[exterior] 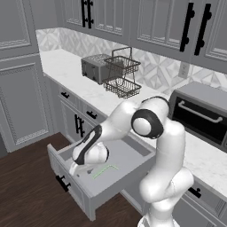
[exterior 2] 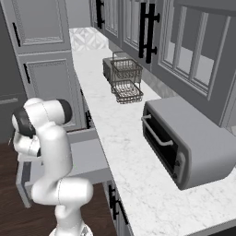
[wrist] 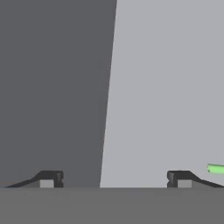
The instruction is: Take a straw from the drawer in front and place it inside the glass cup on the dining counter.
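- Grey drawer (exterior: 133, 153), pulled open, lower centre of the left base view; plain floor, handle on its front panel at lower left.
- White arm, bent down into the drawer; gripper (exterior: 79, 170) low over the floor near the front left corner.
- Gripper in the hand view (wrist: 115, 178): two dark tips well apart, nothing between them; released.
- Green straw (exterior: 105, 170), flat on the drawer floor, centre of the left base view, just beside the gripper; in the hand view its end (wrist: 216, 169) lies outside the right tip, at the right edge.
- Step judged: reaching for the straw, not yet grasped. Next calls for shifting sideways until the straw sits between the tips, then closing fully.
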Motion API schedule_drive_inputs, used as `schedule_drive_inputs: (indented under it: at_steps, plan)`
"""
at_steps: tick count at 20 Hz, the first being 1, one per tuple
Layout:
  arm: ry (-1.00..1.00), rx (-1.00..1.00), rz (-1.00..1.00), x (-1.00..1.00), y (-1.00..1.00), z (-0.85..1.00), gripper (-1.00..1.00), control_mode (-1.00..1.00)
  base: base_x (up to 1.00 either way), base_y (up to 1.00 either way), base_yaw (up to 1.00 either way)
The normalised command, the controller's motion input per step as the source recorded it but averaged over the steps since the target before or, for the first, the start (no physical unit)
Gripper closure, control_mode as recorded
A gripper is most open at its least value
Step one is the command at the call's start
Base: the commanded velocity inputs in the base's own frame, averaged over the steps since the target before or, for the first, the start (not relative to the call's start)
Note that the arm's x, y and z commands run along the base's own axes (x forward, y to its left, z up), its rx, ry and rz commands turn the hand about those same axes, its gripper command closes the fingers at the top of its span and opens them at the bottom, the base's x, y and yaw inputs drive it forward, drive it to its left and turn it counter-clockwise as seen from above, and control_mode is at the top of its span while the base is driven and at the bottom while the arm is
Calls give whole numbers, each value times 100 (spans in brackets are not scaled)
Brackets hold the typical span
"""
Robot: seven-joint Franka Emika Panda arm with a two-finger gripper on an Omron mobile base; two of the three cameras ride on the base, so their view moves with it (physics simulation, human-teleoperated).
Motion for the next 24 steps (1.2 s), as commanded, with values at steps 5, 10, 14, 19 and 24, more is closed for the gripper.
schedule_drive_inputs:
  at_steps: [5,10,14,19,24]
  plan:
    - [-4,0,-1,-7,-22,36,-100,-100,0,0,0]
    - [-1,-4,-2,12,-74,29,-100,-100,0,0,0]
    - [0,-6,0,21,-86,3,-100,-100,0,0,0]
    - [0,-6,1,25,-69,0,-100,-100,0,0,0]
    - [0,-9,3,23,-33,0,-100,-100,0,0,0]
